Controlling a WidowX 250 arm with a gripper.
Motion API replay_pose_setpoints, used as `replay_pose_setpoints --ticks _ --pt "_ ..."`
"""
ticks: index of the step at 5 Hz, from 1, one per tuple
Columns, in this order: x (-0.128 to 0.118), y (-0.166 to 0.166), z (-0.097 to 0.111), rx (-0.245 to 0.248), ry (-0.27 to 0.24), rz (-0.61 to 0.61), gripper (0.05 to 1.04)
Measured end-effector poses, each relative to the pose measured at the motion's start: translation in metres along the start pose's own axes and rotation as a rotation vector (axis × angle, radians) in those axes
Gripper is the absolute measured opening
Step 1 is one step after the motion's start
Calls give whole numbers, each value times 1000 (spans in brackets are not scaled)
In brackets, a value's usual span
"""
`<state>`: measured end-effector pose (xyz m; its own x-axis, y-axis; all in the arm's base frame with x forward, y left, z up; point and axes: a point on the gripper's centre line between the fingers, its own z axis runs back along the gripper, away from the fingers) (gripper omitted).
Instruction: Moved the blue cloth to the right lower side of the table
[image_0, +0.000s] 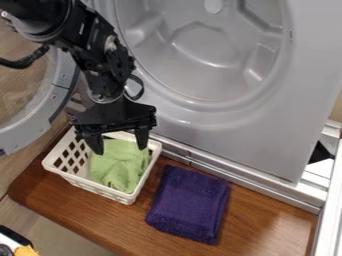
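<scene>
My gripper (120, 145) hangs over the upper part of the white basket, open, its two fingers apart with nothing held between them. Below and partly between the fingertips, a light green cloth (119, 167) lies crumpled inside the basket. To the right of the basket, a folded dark blue-purple cloth (190, 204) lies flat on the brown wooden table (260, 222), apart from the gripper.
The white basket (100, 189) with lattice sides stands on the table's left part. Behind the table rises a grey washer-like machine (267, 135), its round door (57, 107) swung out at the left. A white frame (327, 220) borders the right side.
</scene>
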<state>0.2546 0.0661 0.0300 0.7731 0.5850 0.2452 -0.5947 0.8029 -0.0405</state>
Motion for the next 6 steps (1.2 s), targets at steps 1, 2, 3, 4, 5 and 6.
replay_pose_setpoints --ticks 1,2,3,4,5,6 --pt "-4 0 -5 8 20 2 999" --pt "-13 -24 -3 -14 13 -85 999" --pt "-21 -35 -7 -17 21 -119 999" --pt "-32 -49 -11 -18 32 -180 999" --pt "-41 -67 -22 -13 48 -236 999" --pt "-49 -80 -36 -28 80 -287 999"
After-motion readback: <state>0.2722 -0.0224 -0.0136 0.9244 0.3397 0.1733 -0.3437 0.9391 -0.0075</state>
